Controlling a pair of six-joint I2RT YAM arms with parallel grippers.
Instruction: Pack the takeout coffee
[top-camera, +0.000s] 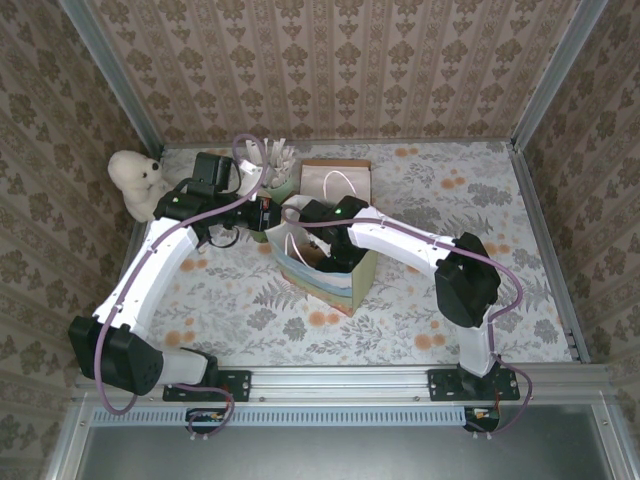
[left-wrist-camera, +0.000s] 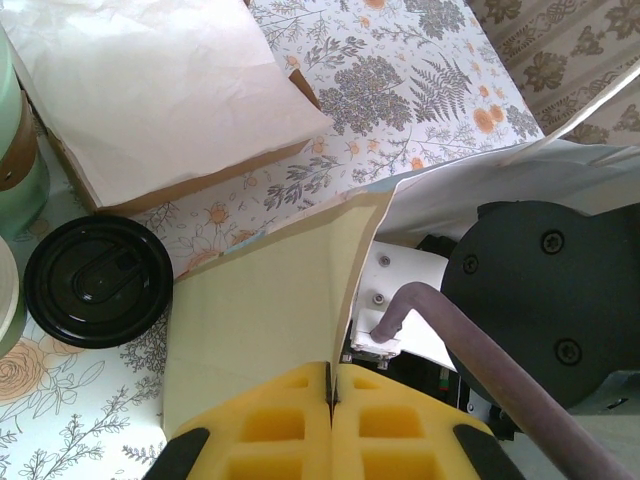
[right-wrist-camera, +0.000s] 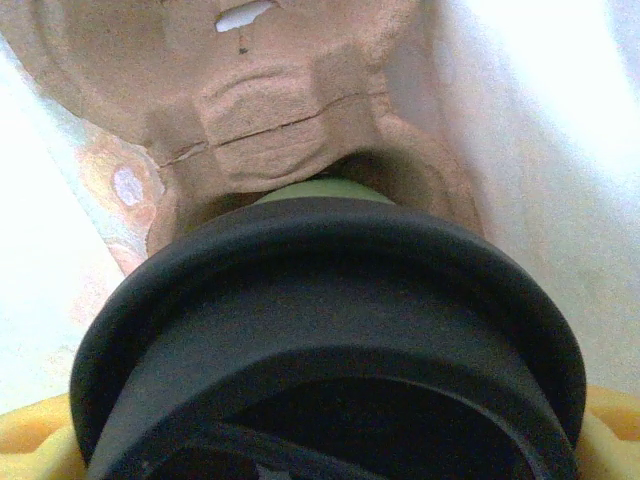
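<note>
The right gripper (right-wrist-camera: 320, 450) is clamping the takeout coffee (right-wrist-camera: 330, 300), whose black lid is filling the lower frame. A brown pulp carrier (right-wrist-camera: 270, 110) is lying beyond it, inside the paper bag (top-camera: 345, 285). The left gripper (left-wrist-camera: 331, 395), jaws together, is pinching the bag's rim at bottom centre, and another black-lidded cup (left-wrist-camera: 97, 281) is standing at left.

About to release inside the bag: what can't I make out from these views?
Right wrist view: the lid of the takeout coffee hides its base, so seating in the pulp carrier is unknown; the right gripper is cut off by the bottom edge, grip unclear.
Top view: the walls of the paper bag and the right arm hide the cup.
Left wrist view: the left gripper pinches the bag rim; the right arm blocks the bag's floor.
</note>
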